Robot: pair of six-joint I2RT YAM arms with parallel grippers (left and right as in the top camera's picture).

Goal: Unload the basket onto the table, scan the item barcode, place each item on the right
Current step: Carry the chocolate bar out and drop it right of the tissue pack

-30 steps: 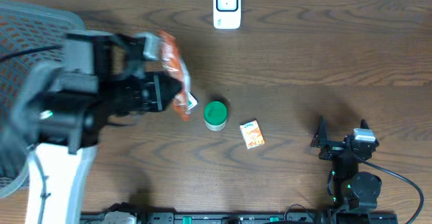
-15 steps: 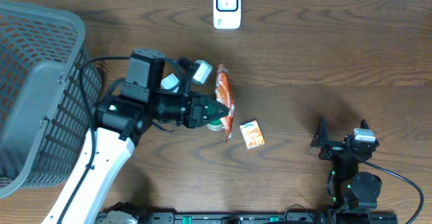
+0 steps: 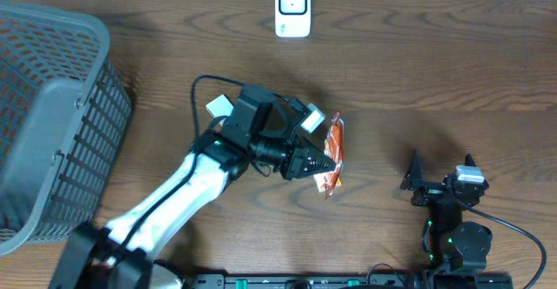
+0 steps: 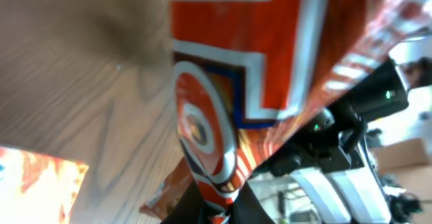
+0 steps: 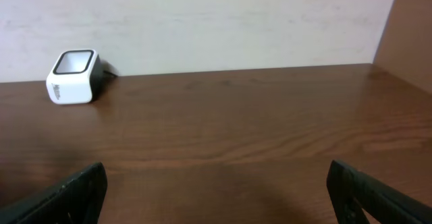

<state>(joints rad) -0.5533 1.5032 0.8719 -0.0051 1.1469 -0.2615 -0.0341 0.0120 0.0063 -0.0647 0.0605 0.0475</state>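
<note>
My left gripper [image 3: 318, 164] is shut on an orange, white and blue snack bag [image 3: 335, 144], held on edge above the middle of the table. In the left wrist view the bag [image 4: 270, 48] fills much of the frame, its bottom edge pinched between my fingers [image 4: 219, 207]. The white barcode scanner [image 3: 293, 8] stands at the table's far edge, well beyond the bag, and also shows in the right wrist view [image 5: 73, 77]. My right gripper [image 3: 439, 184] rests open near the front right, with nothing between its fingers [image 5: 219, 197].
A small orange box [image 3: 330, 182] lies on the wood just under the held bag, also seen in the left wrist view [image 4: 34, 183]. A grey mesh basket [image 3: 52, 106] fills the left side. The table [image 3: 452, 71] is dark wood.
The left arm has swung from the basket side to the right, carrying the bag past the table's centre and over the small orange box. The right arm has not moved.
</note>
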